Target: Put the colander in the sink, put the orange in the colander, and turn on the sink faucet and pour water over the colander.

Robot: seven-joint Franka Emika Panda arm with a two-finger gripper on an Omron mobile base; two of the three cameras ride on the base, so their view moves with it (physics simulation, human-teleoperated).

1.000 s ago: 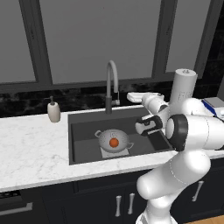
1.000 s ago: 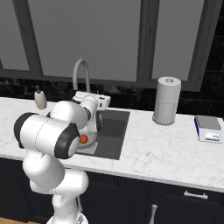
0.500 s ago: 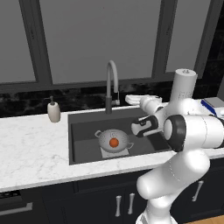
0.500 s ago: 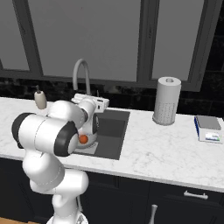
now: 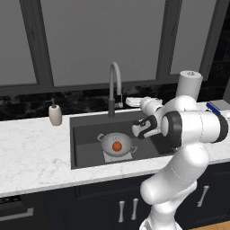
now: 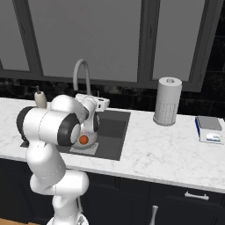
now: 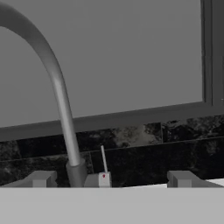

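Here, inside the large rectangular dark grey sink [image 5: 90,134], sits the small round silver-grey perforated metal colander [image 5: 117,143], at about 6 o'clock from the tall grey gooseneck sink faucet [image 5: 115,85]. Cradled in the colander, the small round orange-red orange [image 5: 117,146]. Hovering over the basin at about 1 o'clock of the colander, apart from it, the gripper [image 5: 137,130], fingers spread wide and holding nothing. Standing at 9 o'clock on the white marble counter [image 5: 31,157], a small beige soap dispenser [image 5: 55,113].
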